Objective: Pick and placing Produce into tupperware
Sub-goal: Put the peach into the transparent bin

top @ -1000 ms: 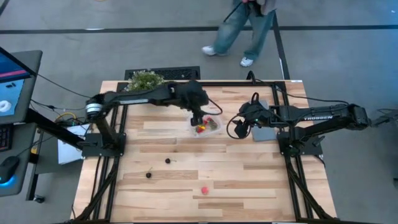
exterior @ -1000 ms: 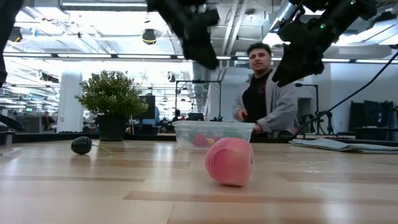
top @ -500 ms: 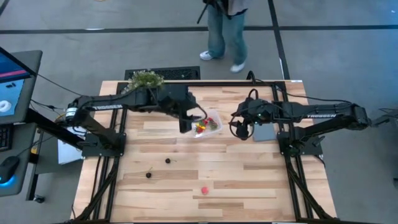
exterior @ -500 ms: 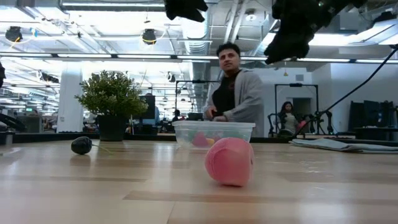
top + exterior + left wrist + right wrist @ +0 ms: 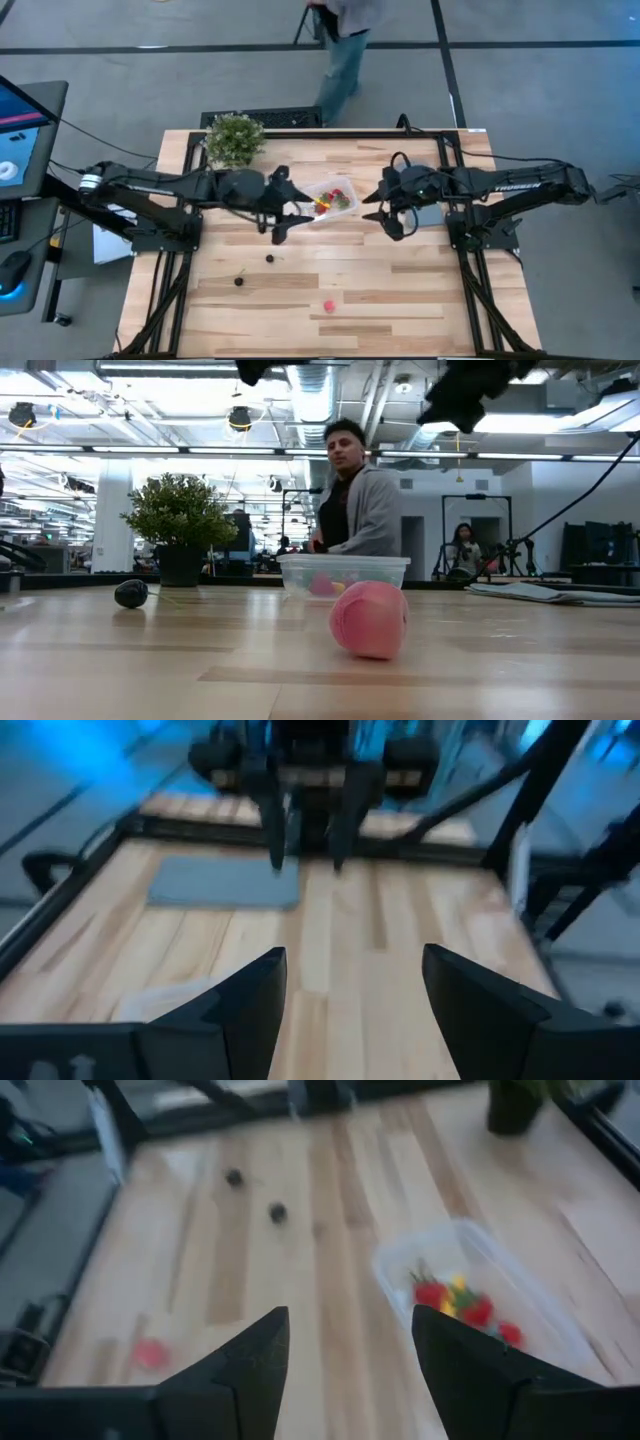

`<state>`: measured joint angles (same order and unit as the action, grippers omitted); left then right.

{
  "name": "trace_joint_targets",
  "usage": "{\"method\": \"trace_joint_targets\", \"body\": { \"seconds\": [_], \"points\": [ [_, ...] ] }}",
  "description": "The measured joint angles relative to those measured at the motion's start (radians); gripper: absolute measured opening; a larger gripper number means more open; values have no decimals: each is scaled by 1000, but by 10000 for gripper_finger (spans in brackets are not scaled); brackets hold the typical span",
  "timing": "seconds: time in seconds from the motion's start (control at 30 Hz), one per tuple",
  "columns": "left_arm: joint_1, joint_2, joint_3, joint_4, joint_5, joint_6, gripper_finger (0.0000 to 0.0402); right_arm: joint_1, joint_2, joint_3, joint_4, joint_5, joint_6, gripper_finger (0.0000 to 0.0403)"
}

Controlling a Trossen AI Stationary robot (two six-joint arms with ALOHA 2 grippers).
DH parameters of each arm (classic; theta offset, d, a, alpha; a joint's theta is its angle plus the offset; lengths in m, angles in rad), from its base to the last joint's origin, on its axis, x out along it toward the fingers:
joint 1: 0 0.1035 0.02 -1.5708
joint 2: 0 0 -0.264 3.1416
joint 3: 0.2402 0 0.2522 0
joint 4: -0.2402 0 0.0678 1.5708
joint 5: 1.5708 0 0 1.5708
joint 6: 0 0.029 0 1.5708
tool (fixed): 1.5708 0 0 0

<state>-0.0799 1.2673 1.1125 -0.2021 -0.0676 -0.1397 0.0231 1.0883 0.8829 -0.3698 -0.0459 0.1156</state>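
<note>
Both claws stand apart and empty: the left claw (image 5: 279,226) has swung left off the tupperware (image 5: 332,196), which holds red and yellow produce (image 5: 455,1300), with berries (image 5: 269,258) and a red piece (image 5: 328,306) left on the near worktop (image 5: 400,290).

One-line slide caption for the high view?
Both pincers open beside the tupperware of produce; two dark berries and a red piece remain on the table.

Clear tupperware (image 5: 333,195) of red and yellow produce (image 5: 322,205); pink fruit (image 5: 369,619); pale striped wooden table (image 5: 400,280).
</note>
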Motion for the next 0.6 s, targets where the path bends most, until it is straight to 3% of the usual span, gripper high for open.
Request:
{"method": "trace_joint_targets", "body": {
  "seconds": [0.13, 0.33, 0.47, 0.6],
  "points": [
    [-44, -95, -138, 137, -1, -10, 225, 25, 15, 2, 185, -1, 13, 239],
    [-115, -223, -271, 184, 0, -29, 225, 79, 47, 3, 308, 0, -94, 239],
    [-169, -291, -327, 179, 4, -59, 225, 171, 152, 67, 269, 48, -91, 239],
    [-211, -351, -376, 157, 1, -80, 225, 246, 311, 219, 99, 116, -88, 240]
  ]
}}
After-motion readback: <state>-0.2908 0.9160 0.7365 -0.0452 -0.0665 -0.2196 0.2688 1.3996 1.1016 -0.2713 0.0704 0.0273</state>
